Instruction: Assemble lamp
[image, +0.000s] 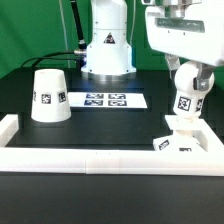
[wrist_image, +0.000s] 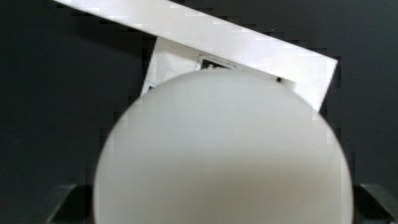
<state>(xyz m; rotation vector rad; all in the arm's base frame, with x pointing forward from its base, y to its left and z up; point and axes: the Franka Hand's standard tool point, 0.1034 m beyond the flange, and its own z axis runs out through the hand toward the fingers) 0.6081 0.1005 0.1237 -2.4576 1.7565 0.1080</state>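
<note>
Jaws are seen clamped on the bulb, which is held upright w/ its round top up betw. the fingers; in the wrist view the bulb's dome fills most of the pic, w/ dark finger pads at either side. In the exterior view the bulb is positioned directly over the flat square base, at that view's right; its lower end appears to meet the base top, but whether it is seated can't be told. A tag is shown on the bulb's side and another on the base's front edge. The base is laid on the black worktop, just inside the long white rail that runs along the front and turns up at both ends. The shade is stood wide end down at the exterior view's left, well apart from bulb and base, its tag facing the camera. The marker board is laid flat near the centre, betw. the shade and the held bulb, in front of the arm's pedestal.
</note>
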